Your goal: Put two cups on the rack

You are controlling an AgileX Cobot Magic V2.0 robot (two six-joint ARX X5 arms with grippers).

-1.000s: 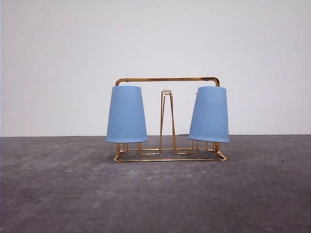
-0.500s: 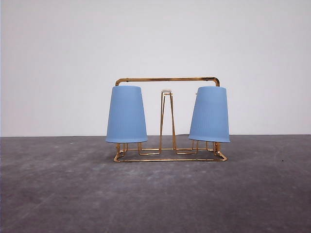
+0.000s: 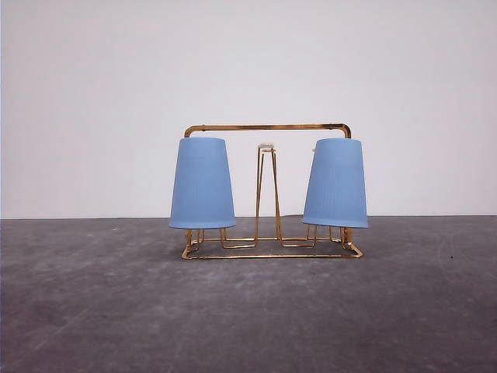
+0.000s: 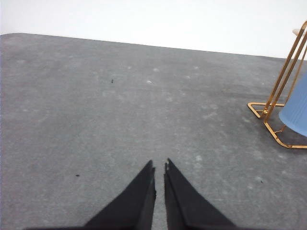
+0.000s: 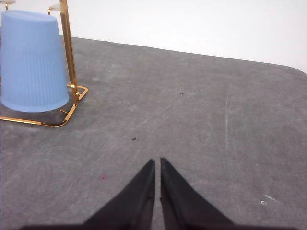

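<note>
Nothing shifting but a slight settle of the right cup (image 3: 335, 183) on the rack (image 3: 268, 127); left cup (image 3: 202, 183) seated too, left pincer (image 4: 159, 168) and right pincer (image 5: 157, 164) pressed closed, empty, well clear — task apparently complete.

Front cam sits low, looks straight ahead at the rack (image 3: 268, 190), w/ grey table (image 3: 248, 311) below and white wall behind. Each wrist cam sits close above the table, looking fwd. Left cam shares the rack at 3 o'clock, right cam at 10.
</note>
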